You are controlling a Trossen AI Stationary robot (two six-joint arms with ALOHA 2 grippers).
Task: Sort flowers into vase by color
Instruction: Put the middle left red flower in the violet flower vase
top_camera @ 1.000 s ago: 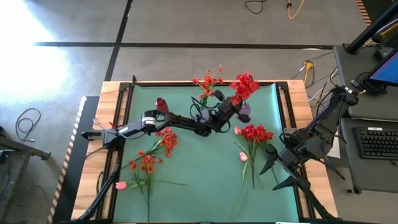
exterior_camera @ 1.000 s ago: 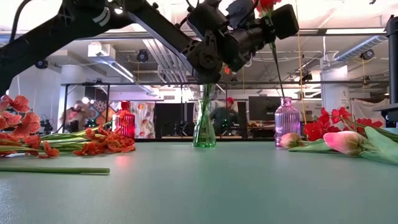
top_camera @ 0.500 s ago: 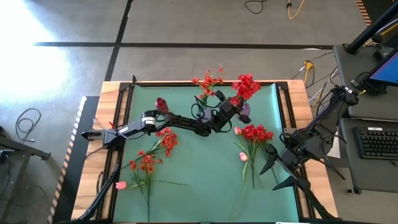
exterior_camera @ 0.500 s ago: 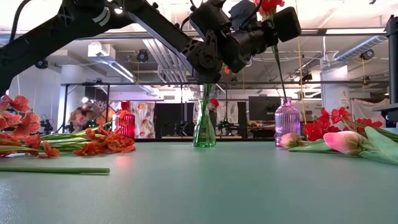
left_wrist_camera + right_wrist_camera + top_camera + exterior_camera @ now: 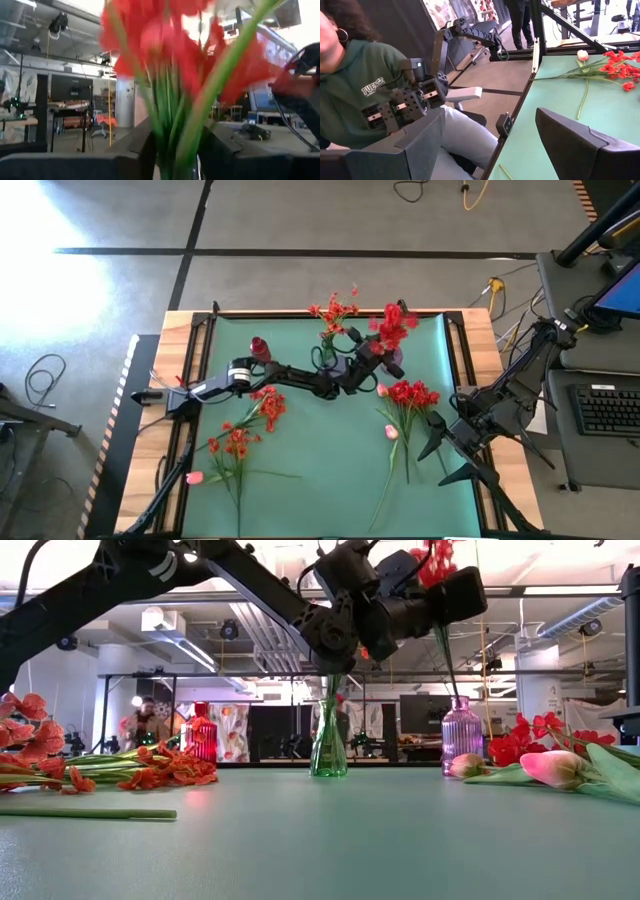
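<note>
**Red stem let go over the purple vase**

- Left gripper (image 5: pixel 440 600): high above the back of the mat, over the purple vase (image 5: pixel 462 736). Half a second ago its fingers were clenched on the red flower's stem; now they have begun to part. From the left wrist the green stem runs up between the two dark fingers (image 5: pixel 142 145), with a gap either side, so I read the hold as slackening rather than fully released.
- Red flower (image 5: pixel 392 325): blossoms have swung a little away from the back edge since a second ago. In the low view the stem drops from the gripper down into the purple vase's neck. Likely seated, though the mouth is too small to be sure.
- Green vase (image 5: pixel 329 752): just beside the purple one, already holding orange sprays (image 5: pixel 335 311).
- Red vase (image 5: pixel 201 736): back left, no stems visible in it.
- Still on the mat (image 5: pixel 320 450): orange flowers (image 5: pixel 245 425) front left, a red bunch (image 5: pixel 410 394) with pink buds (image 5: pixel 391 432) right of centre.
- Right gripper (image 5: pixel 490 145): parked at the mat's right edge, fingers wide apart, empty. A seated person shows beyond it.

Meaning: one red stem looks sorted; most remain. Risk: the flower tipping as the fingers clear.
</note>
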